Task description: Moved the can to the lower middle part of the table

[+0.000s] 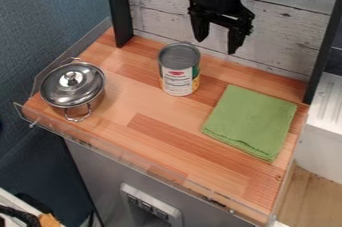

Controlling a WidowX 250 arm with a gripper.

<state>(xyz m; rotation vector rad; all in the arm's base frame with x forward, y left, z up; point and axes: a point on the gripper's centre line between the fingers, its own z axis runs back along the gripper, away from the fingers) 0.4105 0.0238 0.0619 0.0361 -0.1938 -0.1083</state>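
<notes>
Can (179, 68): upright on the tabletop, long axis vertical, lid end up. It's below my jaws (217, 45) and off to the view's left of them, near but apart. So the move turns on that offset: I judge I need to shift view-left and then down, straddling the can's round wall. Its axis runs roughly with my fingers, so no tilt needed, I think.

Jaws: spread wide, nothing between the tips. Fit over the can looks tight to me; a tip landing on the rim would be the likely fault. Smooth wall, could slip if I pinch off-centre.

Job stage: pre-grasp. Can sits toward the back half, target is lower middle, so after the grip it goes away from the wall, toward the front edge.

Outward from there: green cloth (252, 121) lies flat, below me and view-right of the can; keep the carry path off it. Steel pot (72, 86), lid on, far view-left of me. Wooden tabletop (157, 136) under all three, clear guard strip (127, 155) along the front edge. Pale plank wall (284, 33) behind me, a dark post (119, 11) on my view-left.
</notes>
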